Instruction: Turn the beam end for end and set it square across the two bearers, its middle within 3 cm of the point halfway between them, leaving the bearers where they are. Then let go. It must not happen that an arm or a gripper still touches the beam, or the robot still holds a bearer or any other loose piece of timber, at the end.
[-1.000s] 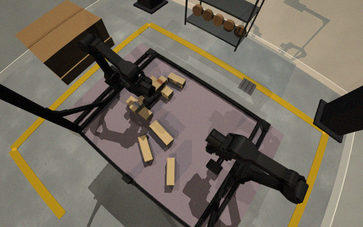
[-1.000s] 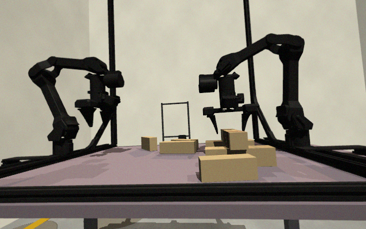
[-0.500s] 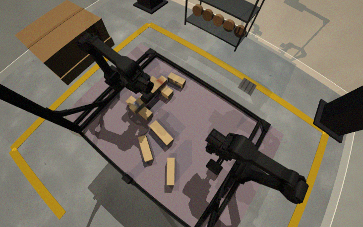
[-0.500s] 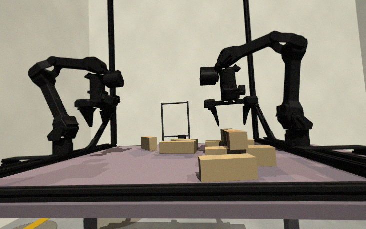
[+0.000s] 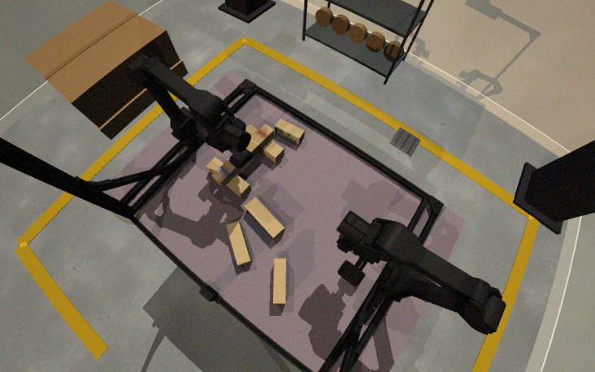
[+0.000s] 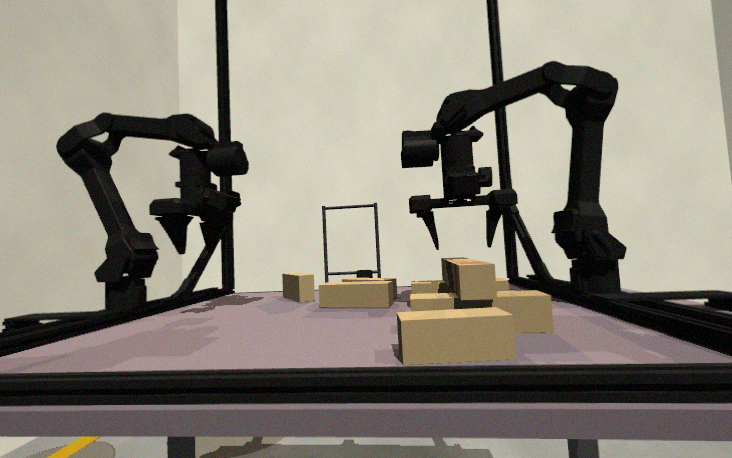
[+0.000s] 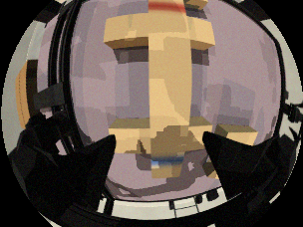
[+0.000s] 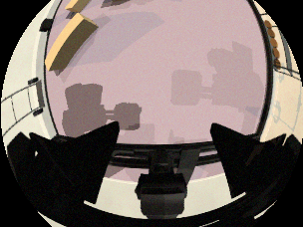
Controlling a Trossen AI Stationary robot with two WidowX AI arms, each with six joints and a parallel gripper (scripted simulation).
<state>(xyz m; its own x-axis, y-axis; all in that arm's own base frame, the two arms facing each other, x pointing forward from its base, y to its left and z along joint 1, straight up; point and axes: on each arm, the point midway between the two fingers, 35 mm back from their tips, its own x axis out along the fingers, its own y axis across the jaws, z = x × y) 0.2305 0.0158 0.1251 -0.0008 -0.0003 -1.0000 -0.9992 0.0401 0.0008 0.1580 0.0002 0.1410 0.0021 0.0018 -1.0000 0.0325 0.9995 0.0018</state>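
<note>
Left tool (image 5: pixel 232 167) (image 6: pixel 463 248) (image 7: pixel 159 135): released, poised above the beam (image 5: pixel 259 139) (image 6: pixel 475 279) (image 7: pixel 169 85), presumably for clearance. Beam rests across both bearers, which hold it off the bench (image 5: pixel 315 175) (image 6: pixel 226 334) (image 7: pixel 92 95) (image 8: pixel 199 40). Right tool (image 6: pixel 202 252) (image 8: pixel 165 125): released, aside.

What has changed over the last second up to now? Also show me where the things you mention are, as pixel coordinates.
The left gripper (image 5: pixel 240 158) (image 6: pixel 463 247) (image 7: pixel 160 138) rose a little, straight above the beam (image 5: pixel 266 132) (image 6: pixel 477 280) (image 7: pixel 169 90), its fingers wide open. Nothing was taken hold of. The beam, the other timber and the right gripper (image 5: pixel 349 258) (image 6: pixel 194 249) (image 8: pixel 165 124) stayed put.
</note>
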